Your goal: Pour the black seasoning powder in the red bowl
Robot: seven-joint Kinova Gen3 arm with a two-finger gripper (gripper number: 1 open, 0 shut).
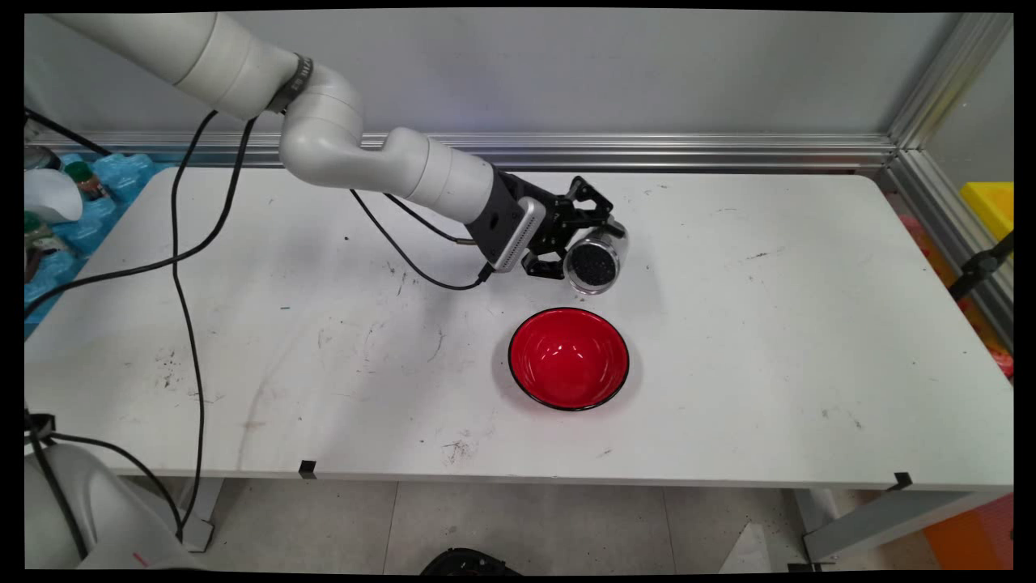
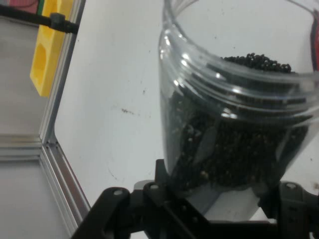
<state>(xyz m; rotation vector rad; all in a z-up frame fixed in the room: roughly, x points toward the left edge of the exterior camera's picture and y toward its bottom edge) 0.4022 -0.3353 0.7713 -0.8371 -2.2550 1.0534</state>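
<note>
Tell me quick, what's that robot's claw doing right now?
Tool: closed on a clear jar of black grains, tipped on its side above the table just beyond the red bowl.

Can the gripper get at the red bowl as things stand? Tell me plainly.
Probably yes for reach: the red bowl sits just in front of the gripper with bare table between. But the gripper is shut on a clear jar of black grains, so it cannot grasp it.

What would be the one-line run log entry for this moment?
gripper: shut on jar | jar: clear, tilted, black grains inside, above table | red bowl: empty, near side of jar
</note>
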